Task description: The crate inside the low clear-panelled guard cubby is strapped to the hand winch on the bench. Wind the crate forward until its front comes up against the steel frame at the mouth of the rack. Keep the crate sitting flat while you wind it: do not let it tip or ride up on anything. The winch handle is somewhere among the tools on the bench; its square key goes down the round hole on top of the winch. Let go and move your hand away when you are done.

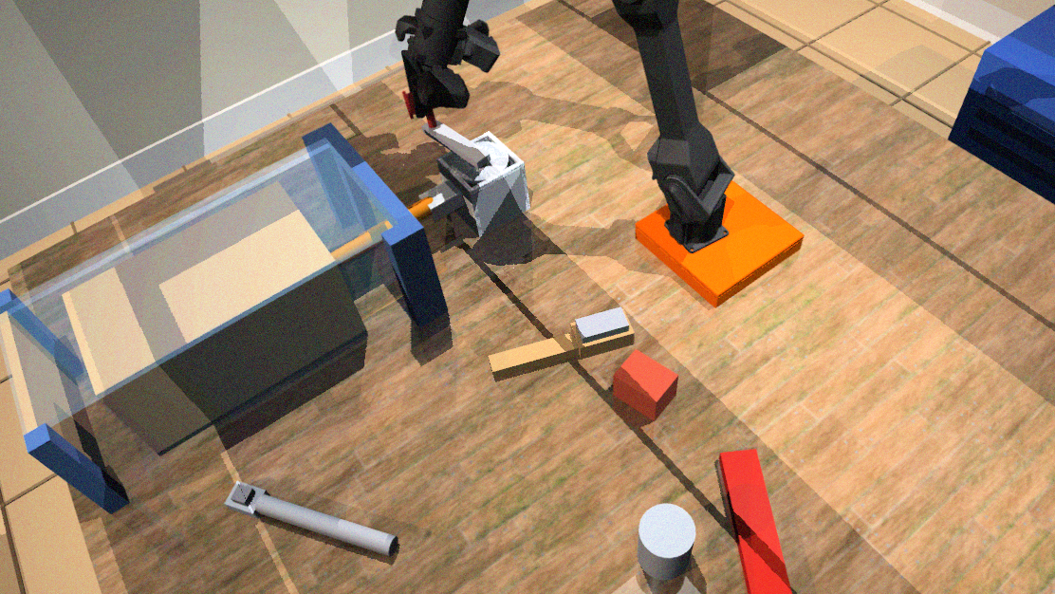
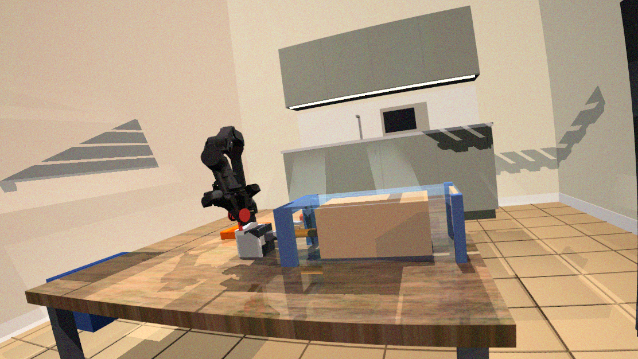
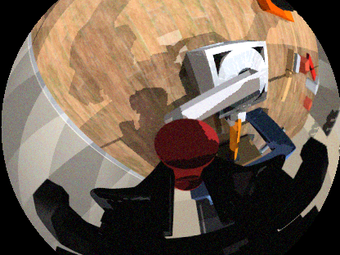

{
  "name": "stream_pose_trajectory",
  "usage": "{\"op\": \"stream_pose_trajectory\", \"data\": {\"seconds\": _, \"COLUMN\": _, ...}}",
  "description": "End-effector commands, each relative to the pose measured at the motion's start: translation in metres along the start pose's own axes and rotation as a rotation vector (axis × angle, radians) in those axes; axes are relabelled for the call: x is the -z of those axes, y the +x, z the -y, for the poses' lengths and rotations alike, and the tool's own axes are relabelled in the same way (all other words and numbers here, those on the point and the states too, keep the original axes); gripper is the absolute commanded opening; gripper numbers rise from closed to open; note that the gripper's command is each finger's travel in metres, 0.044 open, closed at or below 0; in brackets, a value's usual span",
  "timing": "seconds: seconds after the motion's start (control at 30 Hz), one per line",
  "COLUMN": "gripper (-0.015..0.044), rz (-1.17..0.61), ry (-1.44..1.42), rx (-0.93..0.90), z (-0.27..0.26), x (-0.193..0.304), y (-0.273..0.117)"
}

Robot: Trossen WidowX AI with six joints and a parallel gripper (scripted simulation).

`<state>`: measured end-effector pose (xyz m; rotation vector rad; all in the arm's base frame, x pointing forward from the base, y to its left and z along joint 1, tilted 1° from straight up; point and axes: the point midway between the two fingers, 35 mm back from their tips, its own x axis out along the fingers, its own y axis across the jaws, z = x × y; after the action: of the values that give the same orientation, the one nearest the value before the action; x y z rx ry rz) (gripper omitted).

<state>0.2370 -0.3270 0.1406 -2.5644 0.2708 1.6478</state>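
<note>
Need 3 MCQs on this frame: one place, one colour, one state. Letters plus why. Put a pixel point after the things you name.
1. Where is the red block?
A) inside the cubby
B) beside the brush-like tool
C) on the orange base

2. Strap colour?
A) green
B) black
C) orange

3. Gripper state?
A) open, away from the winch
B) shut on the handle's red knob
C) shut on the crate

1 B: the red block (image 1: 645,384) lies next to the tan tool with a grey top (image 1: 527,357).
2 C: an orange strap (image 1: 421,208) (image 2: 305,232) (image 3: 234,139) runs toward the winch (image 1: 502,202) (image 2: 249,244) (image 3: 199,73).
3 B: the gripper (image 3: 183,153) has the red knob (image 3: 186,144) between its fingers.
</note>
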Motion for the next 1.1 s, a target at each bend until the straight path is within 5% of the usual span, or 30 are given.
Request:
{"op": "stream_pose_trajectory", "data": {"seconds": 0.0, "gripper": 0.0, "rz": -0.026, "ry": -0.021, "rx": 0.031, "z": 0.012, "x": 0.015, "y": 0.008}}
{"op": "stream_pose_trajectory", "data": {"seconds": 1.07, "gripper": 0.0, "rz": -0.027, "ry": -0.021, "rx": 0.033, "z": 0.03, "x": 0.031, "y": 0.014}}
